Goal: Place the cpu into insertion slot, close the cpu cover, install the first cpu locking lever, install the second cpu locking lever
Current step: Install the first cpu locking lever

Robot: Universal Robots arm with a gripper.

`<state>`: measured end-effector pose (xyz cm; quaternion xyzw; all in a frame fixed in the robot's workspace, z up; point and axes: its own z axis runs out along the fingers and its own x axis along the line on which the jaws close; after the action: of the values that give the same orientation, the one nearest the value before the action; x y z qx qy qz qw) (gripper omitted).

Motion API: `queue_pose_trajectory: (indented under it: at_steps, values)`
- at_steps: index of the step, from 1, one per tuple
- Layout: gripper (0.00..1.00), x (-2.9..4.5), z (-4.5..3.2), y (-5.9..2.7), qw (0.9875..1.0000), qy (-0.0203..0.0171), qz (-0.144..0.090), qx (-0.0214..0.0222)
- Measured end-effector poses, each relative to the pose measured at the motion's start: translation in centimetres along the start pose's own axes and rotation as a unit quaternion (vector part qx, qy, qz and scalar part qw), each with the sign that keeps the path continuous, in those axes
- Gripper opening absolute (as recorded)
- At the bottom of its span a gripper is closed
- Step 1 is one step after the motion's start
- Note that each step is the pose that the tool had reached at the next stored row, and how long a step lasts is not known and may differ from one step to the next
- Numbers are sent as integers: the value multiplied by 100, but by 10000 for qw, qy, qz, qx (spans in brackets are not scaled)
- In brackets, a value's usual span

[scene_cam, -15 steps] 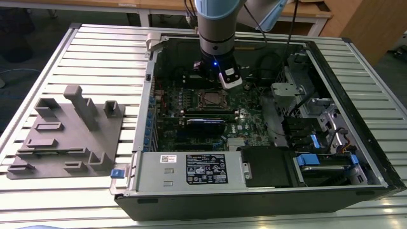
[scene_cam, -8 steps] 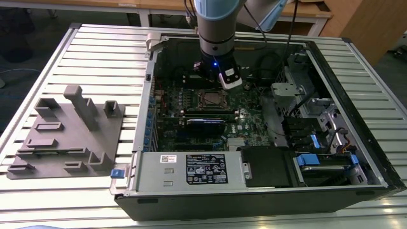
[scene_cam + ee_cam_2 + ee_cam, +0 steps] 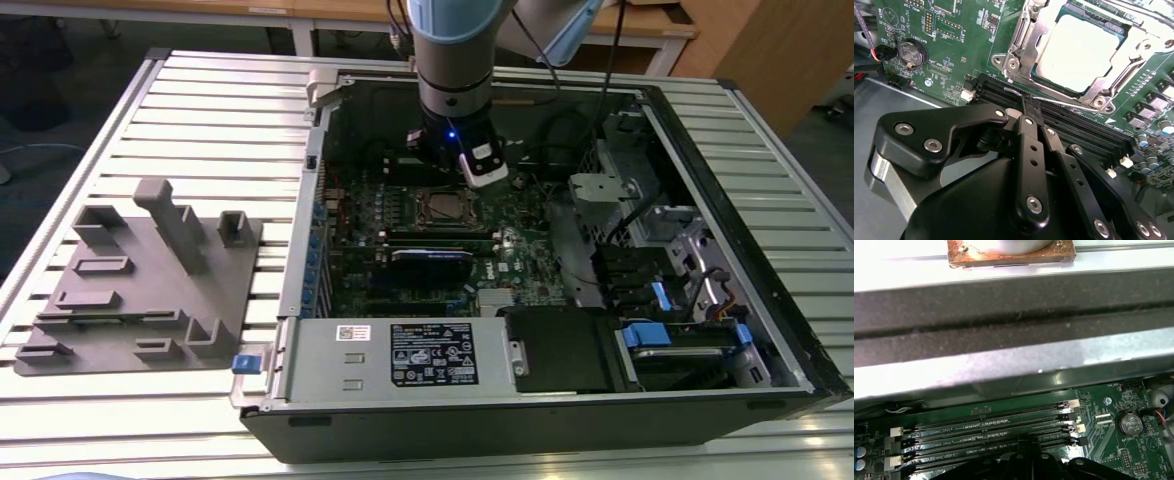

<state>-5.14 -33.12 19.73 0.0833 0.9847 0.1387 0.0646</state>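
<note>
Atop the bench [image 3: 200, 110] sits the case [image 3: 751, 150]; my pincer [image 3: 1029, 106], closed and empty, touches the lever [image 3: 1070, 103] at the cover [image 3: 1021, 52] edge, so I'd press squarely.

Lab: slatted alu bench [image 3: 200, 110], open PC [image 3: 534, 437]

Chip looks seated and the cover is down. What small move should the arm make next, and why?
Probably a short push on the wire lever toward the board, to latch its hooked end. The chip sits under the closed cover, and the gripper is right at that lever, beside the memory slots; its end looks unlatched.
</note>
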Motion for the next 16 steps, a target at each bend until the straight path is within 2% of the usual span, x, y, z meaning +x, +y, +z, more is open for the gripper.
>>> queue_pose_trajectory:
  at_steps: [10, 16]
  values:
    - [11, -10, 4, -6, 10000, -7, -2, -1]
    - [11, -10, 14, -14, 10000, -30, -9, 4]
